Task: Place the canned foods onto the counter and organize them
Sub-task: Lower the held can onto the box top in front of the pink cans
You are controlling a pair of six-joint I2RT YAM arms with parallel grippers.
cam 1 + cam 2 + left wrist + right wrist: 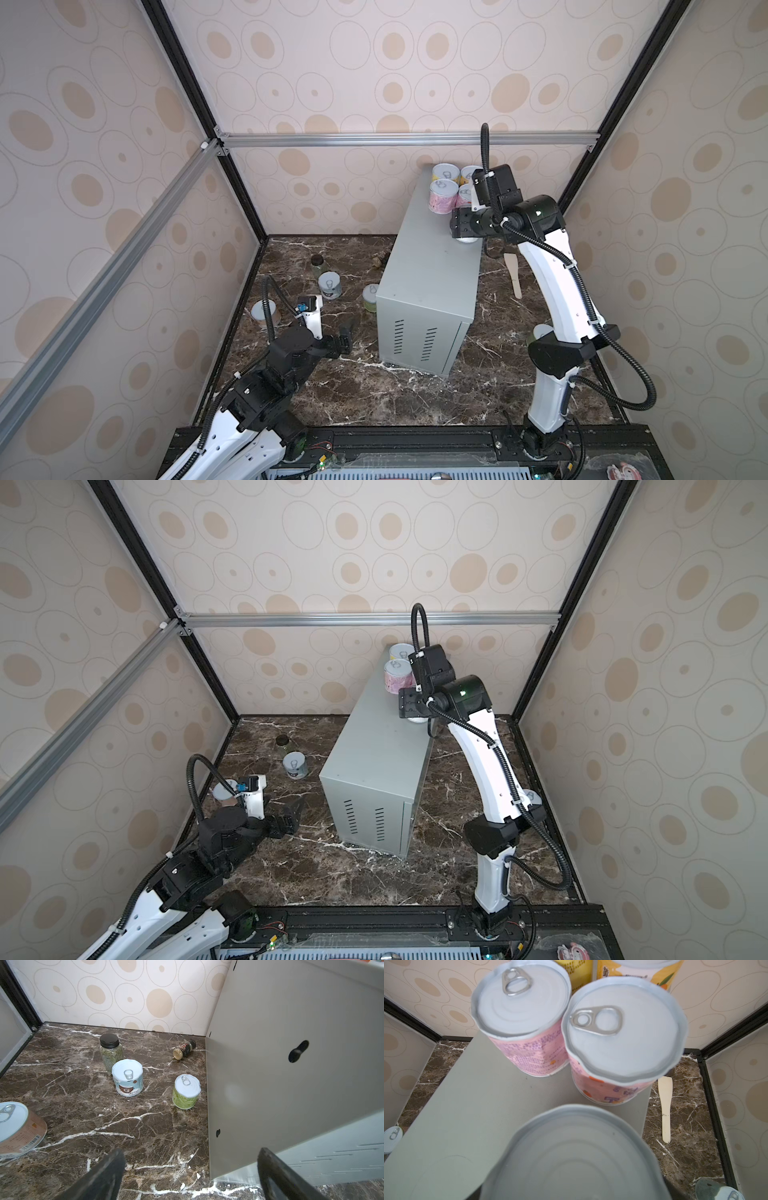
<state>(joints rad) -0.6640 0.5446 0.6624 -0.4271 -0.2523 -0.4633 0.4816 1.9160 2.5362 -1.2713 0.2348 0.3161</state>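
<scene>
The held tin point(577, 1157), lid up, is at or just above the flat top of the grey desk point(428, 266), close to its right-hand edge. It is just in front of two pink tins point(529, 1053), with two yellow tins point(444, 172) behind those at the far end. Your right hand point(464, 230) leans over it at a slant, closed around its sides, though its fingers are hidden from view. By this reading you are setting down a fifth tin beside the group. The next move calls for letting go only once the base rests flat. Then lift straight up, so you neither knock the pink pair nor nudge the tin off the edge. On the marble surface point(83, 1126) stand a white-blue tin point(127, 1077), a green tin point(186, 1091) and a brown-labelled tin point(18, 1126). Your left hand point(193, 1178), spread wide and empty, faces them.
</scene>
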